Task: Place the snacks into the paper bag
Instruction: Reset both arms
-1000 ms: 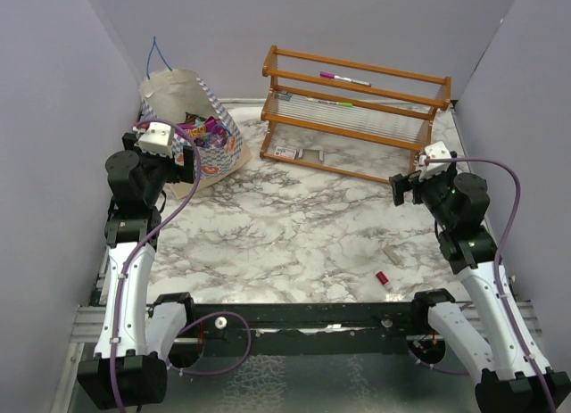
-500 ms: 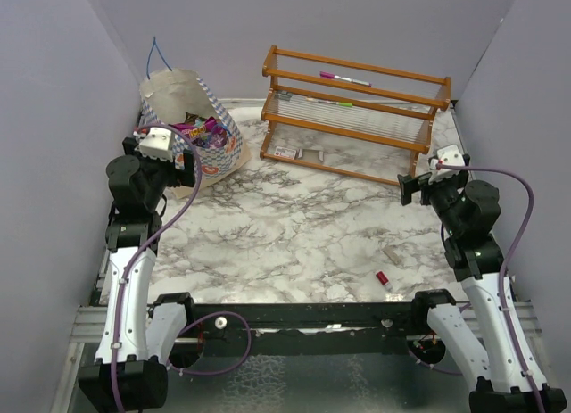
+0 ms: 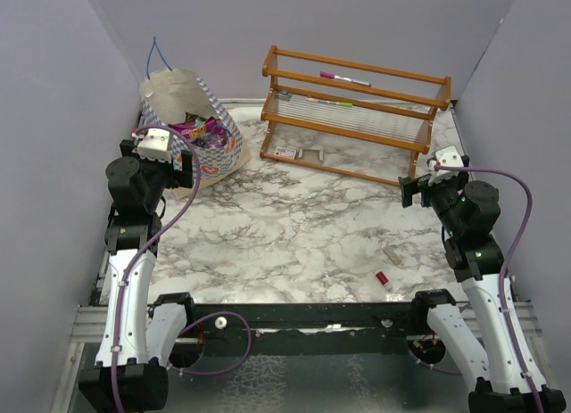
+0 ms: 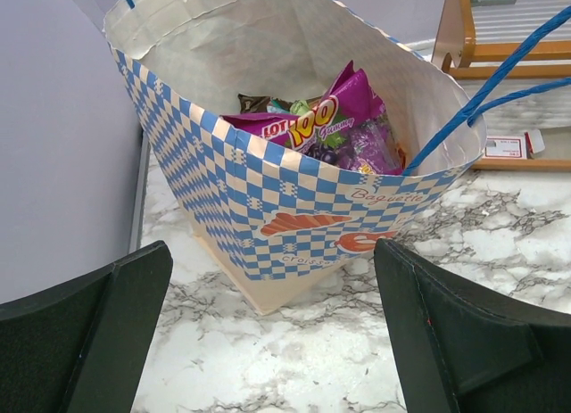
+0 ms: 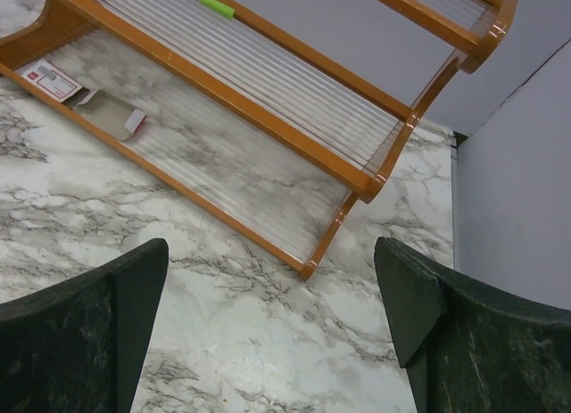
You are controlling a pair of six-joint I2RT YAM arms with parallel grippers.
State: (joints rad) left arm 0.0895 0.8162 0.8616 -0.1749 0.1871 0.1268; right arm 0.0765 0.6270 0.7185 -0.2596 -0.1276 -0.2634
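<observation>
Right end effector (image 3: 410,188) has retreated rightward, released like left end effector (image 4: 268,337) facing paper bag (image 4: 223,190)

"LOT 100" on the purple snack packet (image 4: 350,119), cursive word starting "Bag" on the paper bag (image 4: 223,194), remainder unreadable

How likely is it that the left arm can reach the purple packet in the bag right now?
Probably yes: the left gripper is open, empty and faces the open mouth of the bag, where the purple packet sits on top, uncovered. Only a blue handle crosses nearby.
</observation>
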